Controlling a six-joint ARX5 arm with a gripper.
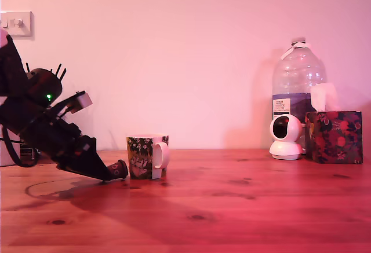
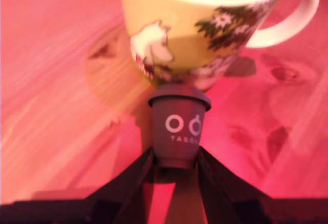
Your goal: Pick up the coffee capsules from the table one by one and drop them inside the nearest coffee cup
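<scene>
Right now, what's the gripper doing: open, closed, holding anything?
Gripper: closed on the coffee capsule, held low over the table right beside the coffee cup.

Low side view across table (image 1: 243, 206), close wrist view, both showing mug (image 1: 147, 157).

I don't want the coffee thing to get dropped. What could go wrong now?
The gripper pinches only the narrow end of the capsule, so it might slip out when lifted. The capsule sits low beside the cup, well under its rim, so moving forward before rising could bump the cup and push it across the table.
</scene>
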